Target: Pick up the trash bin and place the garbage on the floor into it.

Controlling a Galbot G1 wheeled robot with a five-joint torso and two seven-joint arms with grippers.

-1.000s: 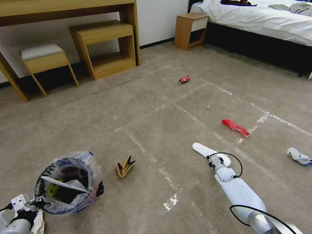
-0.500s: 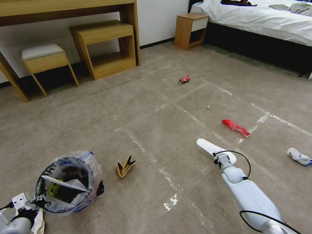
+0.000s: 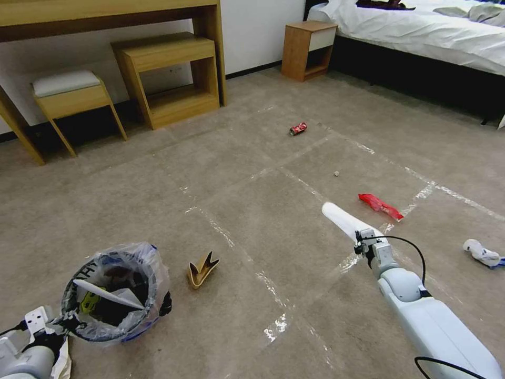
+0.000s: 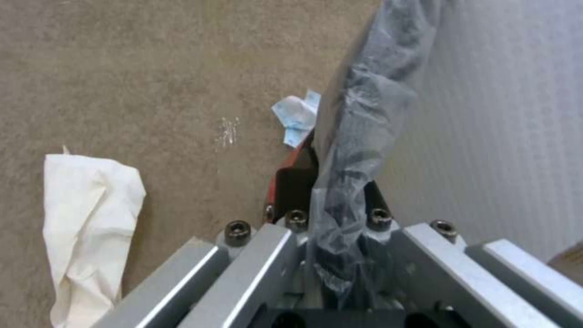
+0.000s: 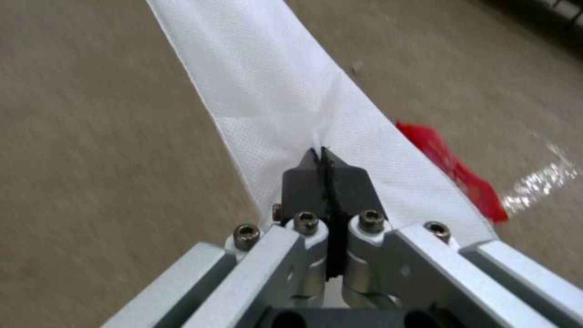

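Observation:
The trash bin [image 3: 113, 292] sits low at my left, its clear bag crinkled over the black rim, with litter and a white slipper inside. My left gripper [image 3: 57, 322] is shut on its rim; the left wrist view shows the fingers [image 4: 291, 187] pinching bag [image 4: 358, 118] and bin wall [image 4: 486, 114]. My right gripper [image 3: 363, 238] is shut on a flat white slipper [image 3: 343, 218], held above the floor [image 3: 252, 210]; its fingers [image 5: 307, 175] clamp the slipper [image 5: 273, 82]. On the carpet lie a tan carton [image 3: 202, 268], a red wrapper [image 3: 380, 204], a red can [image 3: 298, 128] and a tissue [image 3: 481, 252].
A white tissue [image 4: 85, 218] lies on the carpet right by my left gripper. A desk with a stool [image 3: 71, 97] and a shelf unit [image 3: 168, 79] lines the back left. A nightstand [image 3: 307, 47] and a bed [image 3: 421, 37] stand at the back right.
My right gripper has risen with the white slipper. The bin in my left gripper has shifted only slightly.

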